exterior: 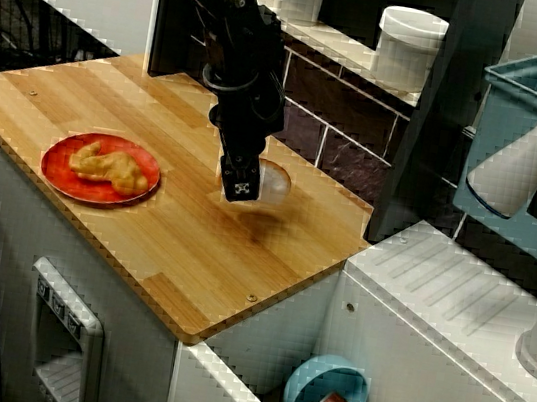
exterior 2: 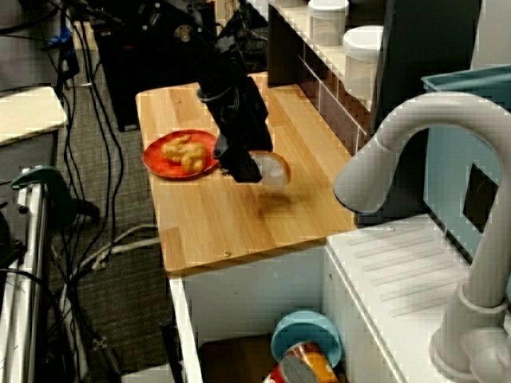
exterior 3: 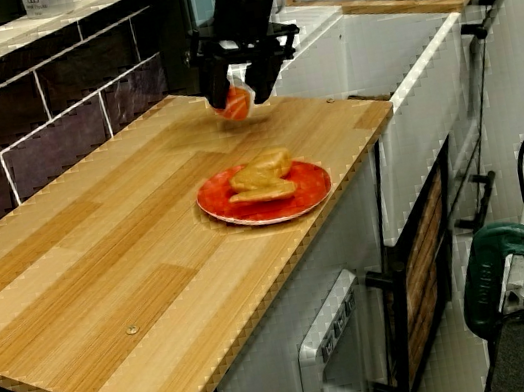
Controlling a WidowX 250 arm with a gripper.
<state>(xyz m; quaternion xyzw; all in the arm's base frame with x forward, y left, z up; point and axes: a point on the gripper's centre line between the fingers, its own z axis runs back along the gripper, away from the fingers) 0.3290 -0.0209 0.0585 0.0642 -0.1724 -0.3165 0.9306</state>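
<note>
1. The black gripper [exterior: 239, 189] hangs just above the wooden bench [exterior: 189, 260], its fingers pinching a small round bowl [exterior 3: 237, 106], orange inside and pale outside.
2. The bowl is tilted and off the bench, near a red round plate [exterior: 53, 169] of golden fried pieces [exterior: 107, 167] but apart from it.
3. Judgement: a firm pinch on the rim and slow, level motion should guard against slipping.

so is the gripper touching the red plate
Apart. The view from the counter's end shows the gripper, closed on an orange object, with bare wood between it and the red plate.
</note>
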